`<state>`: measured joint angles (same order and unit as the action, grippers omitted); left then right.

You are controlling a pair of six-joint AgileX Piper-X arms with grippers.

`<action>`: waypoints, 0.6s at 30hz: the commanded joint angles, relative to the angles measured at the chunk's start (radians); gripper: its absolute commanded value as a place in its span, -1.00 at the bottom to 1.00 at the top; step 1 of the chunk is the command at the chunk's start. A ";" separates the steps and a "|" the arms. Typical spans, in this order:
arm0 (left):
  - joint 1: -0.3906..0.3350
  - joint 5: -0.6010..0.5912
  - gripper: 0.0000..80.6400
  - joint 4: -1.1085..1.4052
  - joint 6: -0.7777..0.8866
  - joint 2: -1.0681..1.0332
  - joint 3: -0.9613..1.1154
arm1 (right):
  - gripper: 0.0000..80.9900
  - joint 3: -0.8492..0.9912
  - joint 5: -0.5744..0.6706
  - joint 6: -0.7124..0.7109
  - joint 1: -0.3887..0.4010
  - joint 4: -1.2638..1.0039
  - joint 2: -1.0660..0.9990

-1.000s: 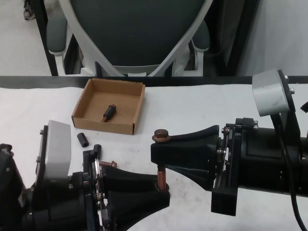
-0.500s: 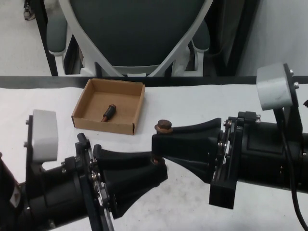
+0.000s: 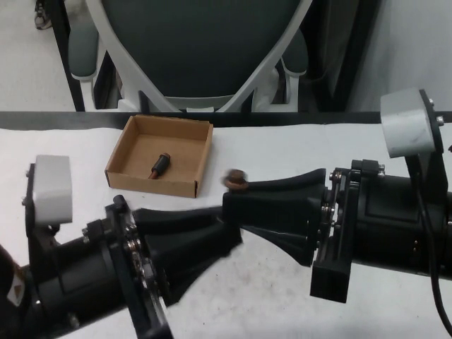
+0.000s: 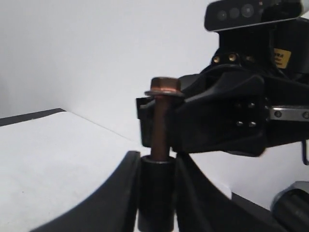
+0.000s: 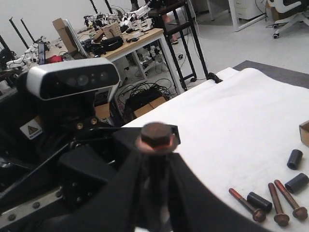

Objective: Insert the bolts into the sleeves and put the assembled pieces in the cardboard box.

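A copper bolt [image 4: 159, 125] stands head up with its lower end inside a black sleeve [image 4: 155, 193]. My left gripper [image 3: 227, 236] is shut on the sleeve from below. My right gripper [image 3: 233, 201] is shut on the bolt's shank just under the head [image 3: 235, 181]. In the right wrist view the bolt head [image 5: 155, 137] sits between that gripper's two fingers, with the left arm's camera [image 5: 72, 79] behind it. The cardboard box [image 3: 185, 189] stands at the back left with one assembled piece [image 3: 159, 164] inside.
Loose bolts [image 5: 246, 205] [image 5: 276, 204] [image 5: 289, 198] and sleeves [image 5: 259, 200] [image 5: 294, 158] [image 5: 296, 182] lie on the white cloth near the box's corner [image 5: 304, 133]. A chair stands behind the bench's far edge [image 3: 212, 119].
My left gripper has risen with the sleeve and closed in under the right gripper, so less bolt shank shows between them. The left arm now covers the loose parts on the cloth.
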<state>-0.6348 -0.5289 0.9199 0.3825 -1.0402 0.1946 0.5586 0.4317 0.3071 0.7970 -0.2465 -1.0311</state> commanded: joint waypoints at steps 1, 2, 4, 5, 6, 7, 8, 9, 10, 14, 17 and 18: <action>0.009 0.133 -0.98 0.066 0.022 0.006 0.013 | -0.07 -0.004 0.038 0.000 0.002 0.032 0.005; 0.009 0.152 -0.98 0.064 0.022 0.006 0.013 | 0.11 -0.004 0.038 0.009 0.002 0.032 0.005; 0.022 0.173 -0.98 0.061 0.022 0.006 0.013 | 0.29 -0.004 0.038 0.019 0.001 0.039 0.005; 0.032 0.173 -0.98 0.058 0.022 0.006 0.013 | 0.28 -0.004 0.038 0.025 0.001 0.051 0.005; 0.048 0.171 -0.98 0.053 0.022 0.006 0.013 | 0.24 -0.004 0.038 0.028 0.001 0.069 0.007; 0.067 0.168 -0.98 0.048 0.022 0.006 0.013 | 0.20 -0.004 0.038 0.028 0.001 0.084 0.009; 0.087 0.168 -0.98 0.043 0.022 0.006 0.013 | 0.14 -0.004 0.038 0.028 0.001 0.109 0.012; 0.109 0.168 -0.98 0.037 0.022 0.006 0.016 | 0.07 -0.004 0.038 0.028 0.001 0.129 0.017; 0.134 0.168 -0.98 0.020 0.022 0.006 0.021 | -0.03 -0.004 0.038 0.028 0.001 0.153 0.022; 0.217 0.162 -0.98 -0.202 0.019 0.003 0.099 | -0.63 -0.004 0.038 0.023 0.001 0.216 0.040; 0.273 0.162 -0.98 -0.480 -0.061 -0.003 0.196 | -0.99 -0.002 0.045 0.021 0.001 0.246 0.040; 0.288 0.166 -0.98 -0.560 -0.107 -0.012 0.239 | -0.99 -0.002 0.047 0.012 0.001 0.254 0.040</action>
<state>-0.3939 -0.3718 0.5961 0.3700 -1.0427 0.3314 0.5530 0.4669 0.3305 0.7970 -0.0108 -1.0016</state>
